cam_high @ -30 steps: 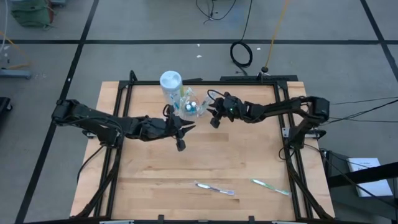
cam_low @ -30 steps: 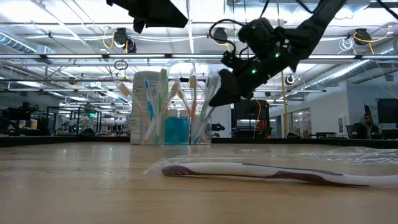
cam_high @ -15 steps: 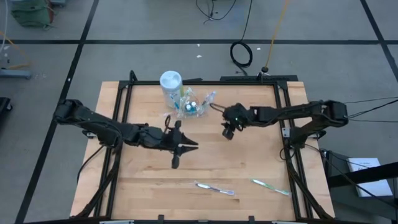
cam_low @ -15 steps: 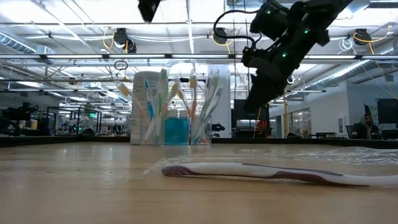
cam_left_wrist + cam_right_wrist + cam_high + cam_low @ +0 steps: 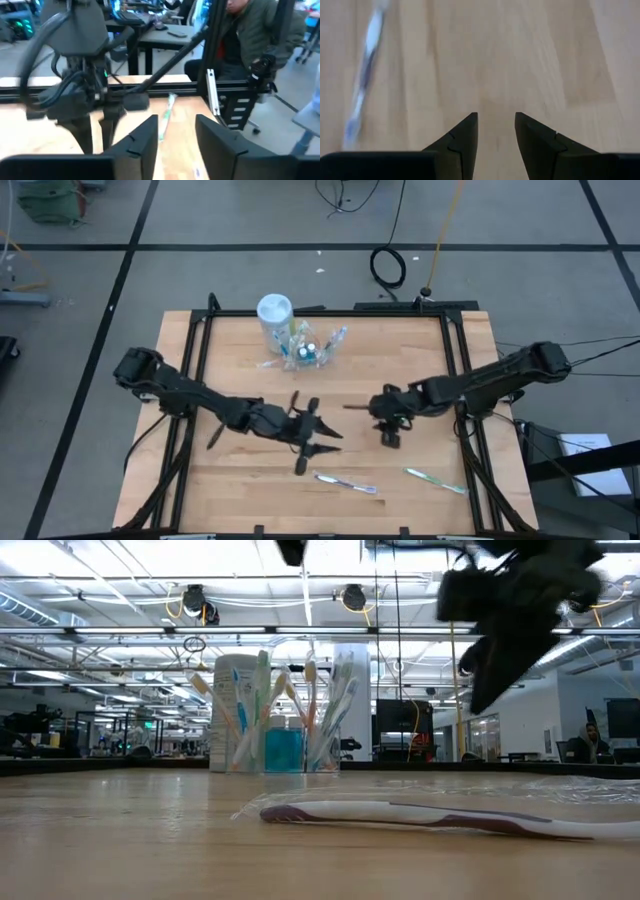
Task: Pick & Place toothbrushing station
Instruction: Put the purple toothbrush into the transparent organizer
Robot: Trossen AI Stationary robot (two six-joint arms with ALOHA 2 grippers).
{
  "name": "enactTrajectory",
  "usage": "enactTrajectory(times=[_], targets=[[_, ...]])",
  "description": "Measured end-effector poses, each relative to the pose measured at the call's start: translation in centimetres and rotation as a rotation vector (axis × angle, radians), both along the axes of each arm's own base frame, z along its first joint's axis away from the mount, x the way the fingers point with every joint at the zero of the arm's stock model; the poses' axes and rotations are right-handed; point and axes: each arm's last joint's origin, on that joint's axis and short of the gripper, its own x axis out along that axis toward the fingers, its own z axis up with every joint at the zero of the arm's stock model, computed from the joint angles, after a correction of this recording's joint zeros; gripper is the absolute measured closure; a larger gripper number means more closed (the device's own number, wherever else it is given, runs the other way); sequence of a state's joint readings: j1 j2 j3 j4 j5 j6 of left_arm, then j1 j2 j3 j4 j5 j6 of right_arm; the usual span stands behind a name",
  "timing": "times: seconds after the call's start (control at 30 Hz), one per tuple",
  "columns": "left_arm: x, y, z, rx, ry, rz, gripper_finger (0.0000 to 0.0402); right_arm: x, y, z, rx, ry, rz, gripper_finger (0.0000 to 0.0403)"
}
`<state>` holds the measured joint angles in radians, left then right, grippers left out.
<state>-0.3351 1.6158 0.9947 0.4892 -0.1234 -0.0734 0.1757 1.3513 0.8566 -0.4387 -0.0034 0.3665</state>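
Observation:
The clear holder [image 5: 305, 350] [image 5: 285, 745] stands near the table's far edge with several toothbrushes leaning in it. Two toothbrushes lie flat near the front edge: a wrapped white-and-purple one [image 5: 345, 482] [image 5: 420, 817] [image 5: 365, 75] and a green one [image 5: 435, 480] [image 5: 166, 116]. My left gripper [image 5: 318, 448] [image 5: 176, 125] hovers open just beyond the wrapped toothbrush, pointing toward the table's right. My right gripper [image 5: 390, 438] [image 5: 496, 122] hovers open at mid-table, slanting down over bare wood, with nothing between its fingers.
A white cylinder [image 5: 274, 312] [image 5: 232, 710] stands beside the holder on its far left. Black frame rails [image 5: 190, 380] run along the table's sides. Past the table's right edge the left wrist view shows a person in a green jacket [image 5: 260, 30].
Both grippers have left the holder and gone toward the table's near edge. The left one has also swung toward the right and levelled. The right one has tipped downward. A toothbrush now shows leaning out of the holder's right side, where the right gripper was.

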Motion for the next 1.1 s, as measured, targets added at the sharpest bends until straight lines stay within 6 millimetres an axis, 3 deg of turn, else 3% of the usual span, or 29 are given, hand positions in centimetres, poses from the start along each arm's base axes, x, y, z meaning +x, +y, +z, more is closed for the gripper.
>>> enactTrajectory(times=[0.2, 0.33, 0.5, 0.7, 1.1], targets=[[3.4, -2.2, -0.2, 0.041, 0.144, -0.065, 0.0221, -1.7, 1.5, 2.0, 0.012, -0.060, 0.057, 0.0277], [5.7, -4.0, -1.8, 0.102, 0.341, -0.084, 0.0216, -2.5, 2.3, 3.0, -0.035, -0.136, 0.066, 0.0277], [8.0, -5.1, -3.8, 0.120, 0.574, -0.102, 0.0215, -3.3, 2.6, 2.7, -0.042, -0.189, 0.042, 0.0277], [10.6, -6.1, -6.4, 0.070, 0.601, -0.176, 0.0215, -3.7, 2.4, 2.2, 0.000, -0.200, -0.001, 0.0277], [11.4, -6.2, -13.2, 0.062, 0.799, -0.135, 0.0215, -4.4, 2.2, 0.9, 0.025, -0.176, -0.042, 0.0277]])
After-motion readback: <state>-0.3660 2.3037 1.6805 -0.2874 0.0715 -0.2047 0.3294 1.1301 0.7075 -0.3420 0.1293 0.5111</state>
